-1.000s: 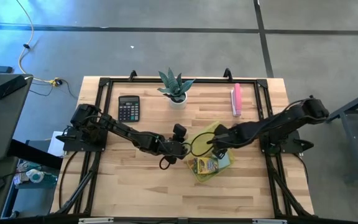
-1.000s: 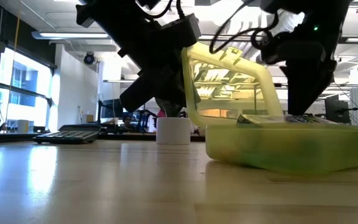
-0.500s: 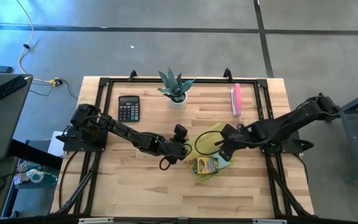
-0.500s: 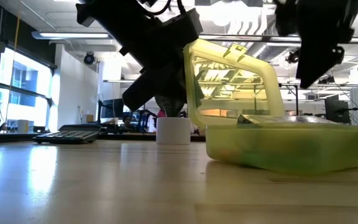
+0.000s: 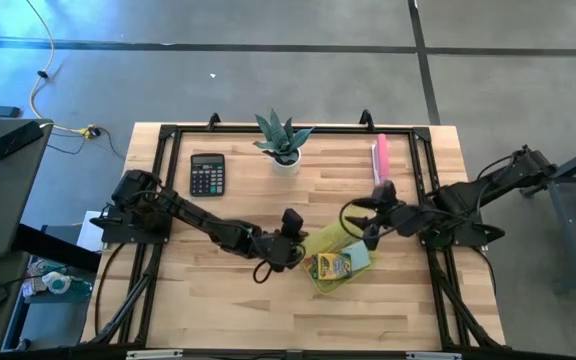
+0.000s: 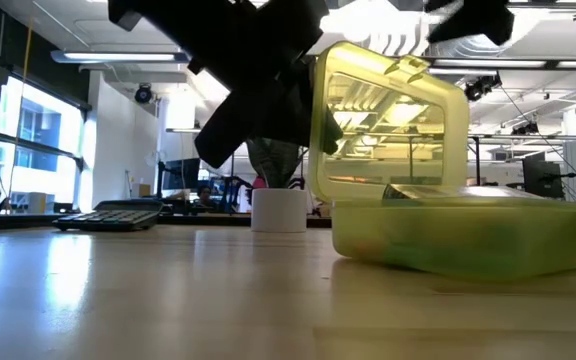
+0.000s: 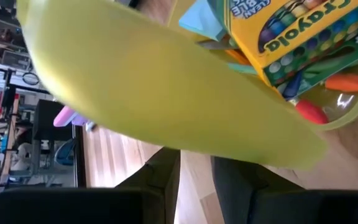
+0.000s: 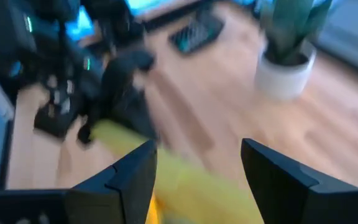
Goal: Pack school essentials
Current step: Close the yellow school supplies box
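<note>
A translucent yellow-green case [image 5: 336,262] lies at mid-table, its lid [image 6: 388,130] standing nearly upright over the base [image 6: 458,235]. Inside are the yellow crayon box [image 7: 303,37], light-blue notepad [image 5: 361,260], an orange pen [image 7: 347,82] and a red piece [image 7: 309,112]. My left gripper [image 5: 293,247] is at the lid's left side, part shut and empty. My right gripper [image 5: 373,215] hangs open, above and to the right of the case, touching nothing. My left gripper rests against the lid, with nothing between its two fingers [image 7: 160,171]. It comes in low from the table's left. The lid stands tilted on its hinge over the base, and the base rests on the table.
A black calculator [image 5: 207,174] and a potted plant [image 5: 284,140] sit toward the far edge, and a long pink bar [image 5: 380,160] lies far right. Bare wood lies near and left of the case.
My right gripper has drawn back from the case, upward. My left gripper has moved slightly, tilting the lid a little more upright over the base.
</note>
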Available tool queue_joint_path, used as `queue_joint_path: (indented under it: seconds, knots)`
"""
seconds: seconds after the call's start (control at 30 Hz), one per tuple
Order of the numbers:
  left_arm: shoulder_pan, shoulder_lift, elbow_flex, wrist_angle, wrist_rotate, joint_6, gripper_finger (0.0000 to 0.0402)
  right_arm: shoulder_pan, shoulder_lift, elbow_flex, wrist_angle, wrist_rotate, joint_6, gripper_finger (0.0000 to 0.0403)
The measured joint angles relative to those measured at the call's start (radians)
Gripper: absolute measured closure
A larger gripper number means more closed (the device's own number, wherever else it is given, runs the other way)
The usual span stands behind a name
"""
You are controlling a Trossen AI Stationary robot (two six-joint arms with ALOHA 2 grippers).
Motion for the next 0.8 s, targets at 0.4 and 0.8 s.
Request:
queue_joint_path:
  seconds: [0.4, 0.8]
  knots:
    - [-0.005, 0.000, 0.000, 0.014, -0.002, 0.006, 0.0321, -0.086, 0.124, 0.000, 0.033, 0.028, -0.045, 0.0179]
    - [-0.005, 0.000, 0.000, 0.012, -0.006, 0.006, 0.0321, -0.109, 0.194, 0.000, 0.014, -0.100, 0.027, 0.0179]
